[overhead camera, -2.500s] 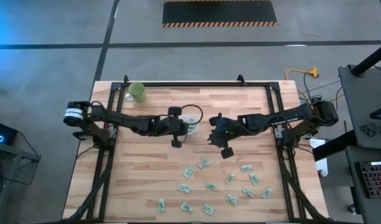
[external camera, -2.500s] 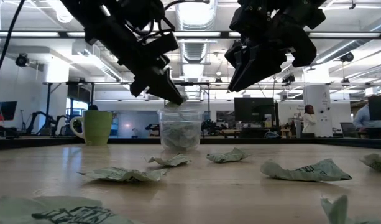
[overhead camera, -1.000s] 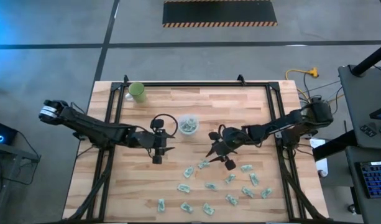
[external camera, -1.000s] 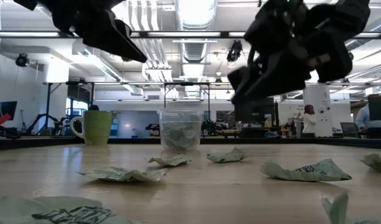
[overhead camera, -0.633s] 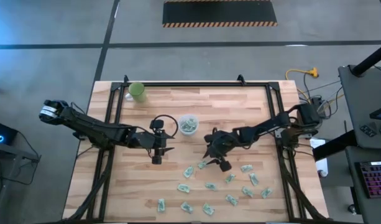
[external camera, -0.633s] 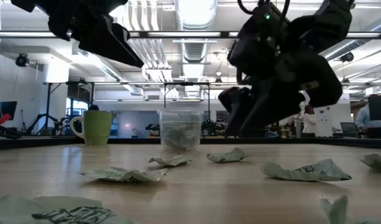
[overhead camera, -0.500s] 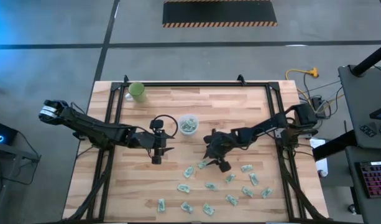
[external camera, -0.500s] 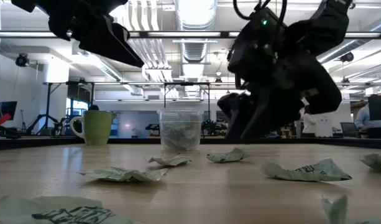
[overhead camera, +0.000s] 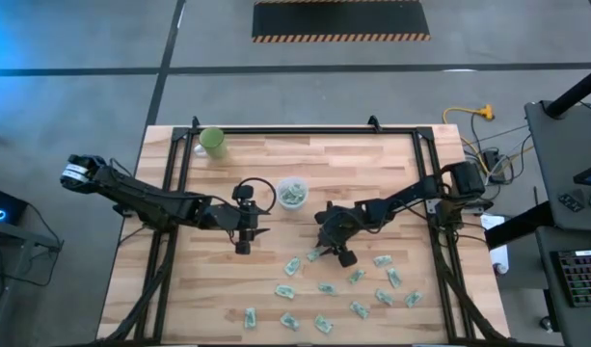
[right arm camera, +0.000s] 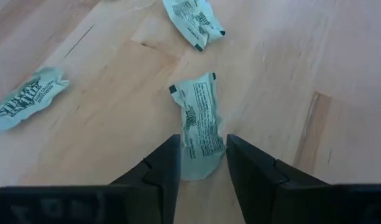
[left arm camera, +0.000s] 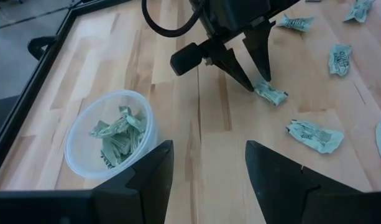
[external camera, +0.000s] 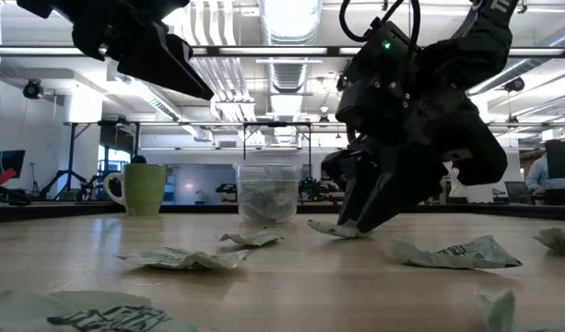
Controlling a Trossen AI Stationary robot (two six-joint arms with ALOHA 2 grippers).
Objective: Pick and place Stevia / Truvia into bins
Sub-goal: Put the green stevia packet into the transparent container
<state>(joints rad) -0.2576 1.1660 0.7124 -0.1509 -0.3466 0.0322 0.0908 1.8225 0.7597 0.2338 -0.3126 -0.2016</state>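
The clear cup [overhead camera: 292, 193], with several Stevia packets inside [left arm camera: 115, 137], stands mid-table. More pale-green packets [overhead camera: 358, 289] lie flat across the near right of the table. My right gripper [right arm camera: 199, 155] is low at the table, open. Its fingers stand on either side of the end of one packet [right arm camera: 199, 118] that lies flat on the wood, also seen in the low view [external camera: 333, 230]. My left gripper [left arm camera: 209, 168] hangs open above the table, left of and nearer than the cup, with nothing between its fingers. My right gripper slants down from the table's right, its fingertips [left arm camera: 261, 78] at the wood. They flank the two long edges of the packet's end [right arm camera: 202, 163] and lie along the packet. Whether they touch it I cannot tell. The packet lies flat on the table.
An opaque green mug [overhead camera: 213, 143] stands at the far left corner. A black frame [overhead camera: 276, 130] rims the table. Another packet [right arm camera: 193, 22] lies just beyond the one between the fingers, and a third [right arm camera: 28, 99] lies off to its side.
My right gripper has gone down and toward the near left, tipping steeper, until its fingertips stand at the table around one packet. The packet has stayed where it lay. My left gripper has drawn up and back from the cup and opened.
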